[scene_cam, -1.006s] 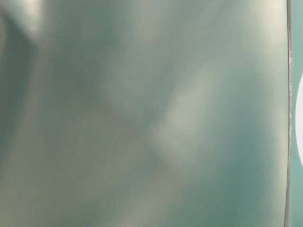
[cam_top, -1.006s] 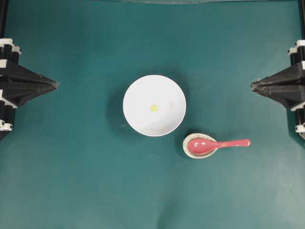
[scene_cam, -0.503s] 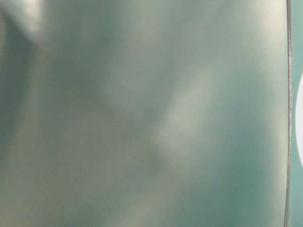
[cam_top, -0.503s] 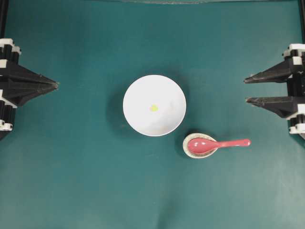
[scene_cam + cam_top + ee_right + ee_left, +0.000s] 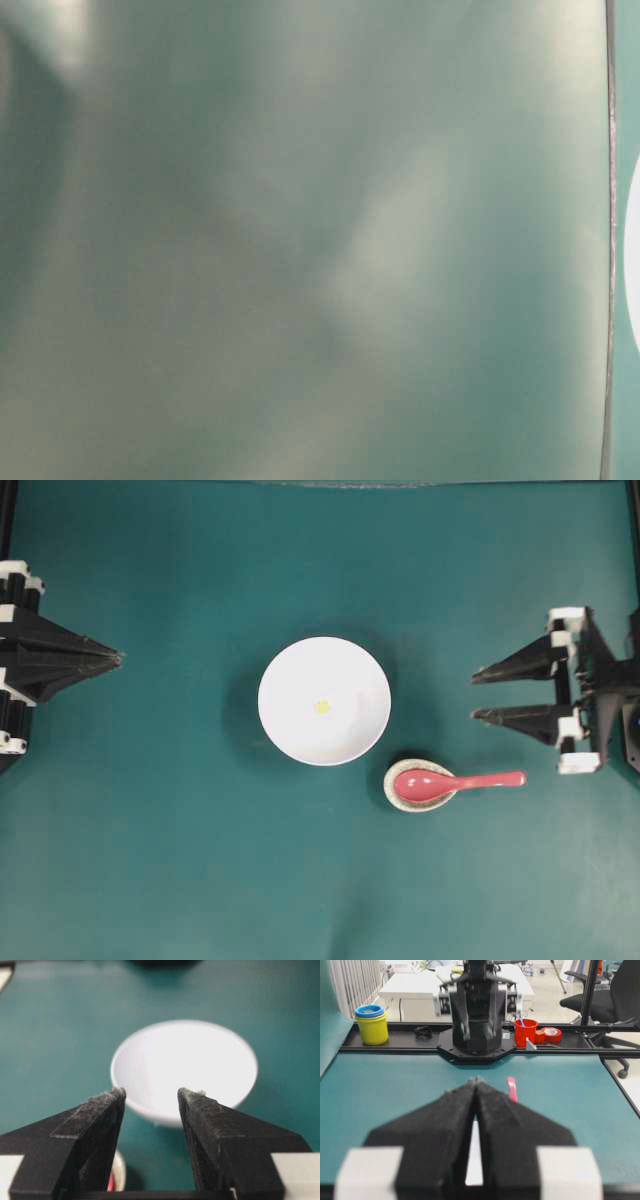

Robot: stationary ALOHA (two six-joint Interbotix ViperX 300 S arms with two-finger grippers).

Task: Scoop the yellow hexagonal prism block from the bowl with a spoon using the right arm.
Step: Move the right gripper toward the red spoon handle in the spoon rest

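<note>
Although nothing had yet been touched, the risks were easy to name. At the left edge the left hand (image 5: pixel 118 659) sat clenched, tips pressed together, well apart from everything. Near the middle stood the white bowl (image 5: pixel 290 735), with the tiny yellow hexagonal prism block (image 5: pixel 322 707) lying on its floor. Just beside the bowl's lower right rim, the pink-red spoon (image 5: pixel 455 781) rested with its scoop in a small speckled dish (image 5: pixel 392 792), handle pointing right. Farther right the right hand (image 5: pixel 476 695) hovered released, jaws spread and empty, level with the bowl and above the handle in the overhead view.

The glossy handle seemed likely to slip or pivot in a pinch (it lay low over the bench), and a poor grip could drag the dish along. A block so small could skid ahead of the scoop or ride up the bowl's slick wall.

The bench (image 5: pixel 150 860) was covered in dark teal matting. Beyond it, the left wrist view showed a yellow tub (image 5: pixel 371 1029), a red cup (image 5: pixel 526 1032), red tape (image 5: pixel 550 1034) and an office chair (image 5: pixel 615 995).
</note>
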